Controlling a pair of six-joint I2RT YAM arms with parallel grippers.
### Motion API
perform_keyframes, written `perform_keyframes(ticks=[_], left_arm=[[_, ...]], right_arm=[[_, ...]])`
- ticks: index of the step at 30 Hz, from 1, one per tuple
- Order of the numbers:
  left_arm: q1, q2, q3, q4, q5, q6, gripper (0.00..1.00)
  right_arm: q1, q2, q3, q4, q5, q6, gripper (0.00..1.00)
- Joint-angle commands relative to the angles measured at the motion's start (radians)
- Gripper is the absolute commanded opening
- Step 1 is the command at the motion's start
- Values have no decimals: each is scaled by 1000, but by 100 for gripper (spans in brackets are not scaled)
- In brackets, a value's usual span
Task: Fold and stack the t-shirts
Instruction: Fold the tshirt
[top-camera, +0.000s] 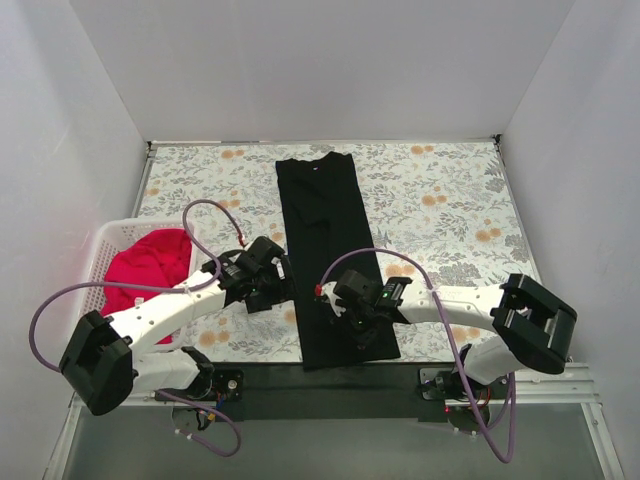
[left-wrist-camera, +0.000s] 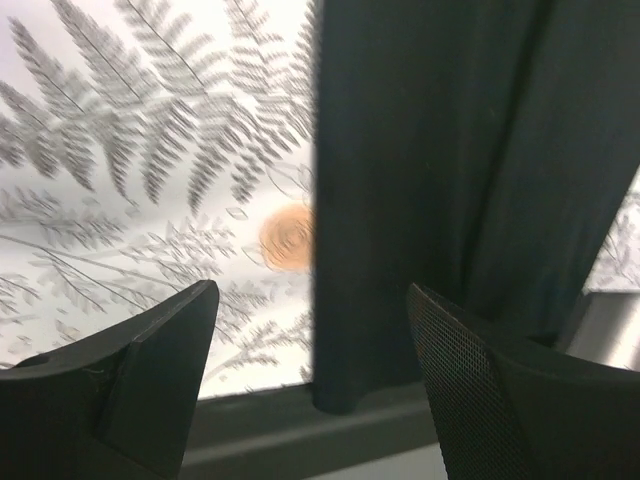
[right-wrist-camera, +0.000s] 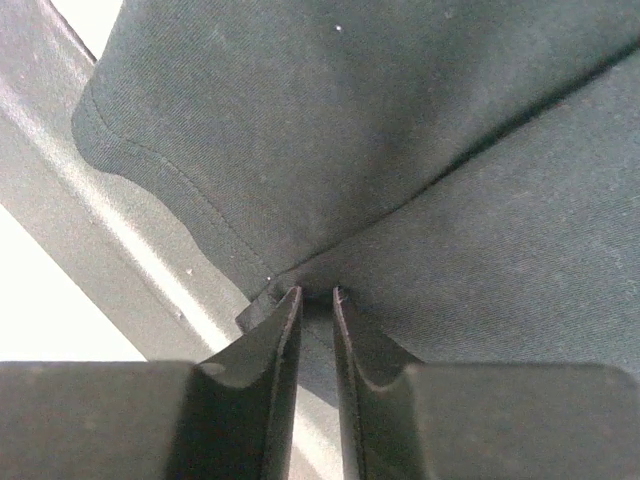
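The black t-shirt (top-camera: 325, 230) lies folded into a long narrow strip down the middle of the floral table, collar at the far end. My right gripper (top-camera: 342, 303) sits over its near end; in the right wrist view the gripper (right-wrist-camera: 316, 292) is just opening on a bunched fold of the black cloth (right-wrist-camera: 400, 120). My left gripper (top-camera: 284, 285) stands open at the strip's left edge. In the left wrist view it (left-wrist-camera: 310, 295) straddles the shirt's near left corner (left-wrist-camera: 450, 150) without touching it. The red-pink t-shirt (top-camera: 150, 265) lies crumpled in the basket.
The white lattice basket (top-camera: 100, 245) stands at the table's left edge, beside the left arm. A dark strip (top-camera: 300, 380) runs along the near table edge, just past the shirt's hem. White walls close in the table on three sides.
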Motion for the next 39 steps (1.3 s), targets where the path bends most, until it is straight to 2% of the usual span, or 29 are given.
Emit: perform_keyframes(ticks=[1, 4, 7, 8, 11, 13, 19, 31, 36, 39], left_arm=[[-49, -50, -11, -26, 50, -111, 75], [-115, -39, -18, -38, 99, -159, 75], [-210, -5, -20, -65, 124, -203, 75], [-229, 15, -20, -75, 130, -211, 75], [-302, 51, -18, -89, 139, -254, 75], [-345, 85, -20, -93, 148, -272, 72], [-415, 153, -3, -93, 141, -328, 66], [-439, 225, 23, -93, 134, -338, 58], [-445, 245, 34, -93, 137, -338, 55], [-453, 263, 40, -92, 141, -337, 53]], right_arm=[[37, 14, 54, -94, 26, 4, 26], [51, 2, 91, -156, 64, 13, 31], [49, -47, 109, -225, 194, 63, 44], [48, -63, 111, -242, 276, 79, 47], [20, -112, 91, -324, 357, 153, 53], [-3, -141, 48, -370, 378, 183, 54], [-96, -234, -49, -363, 357, 232, 55], [-124, -210, -150, -297, 273, 255, 46], [-122, -204, -169, -294, 216, 258, 38], [-122, -205, -176, -294, 208, 255, 24]])
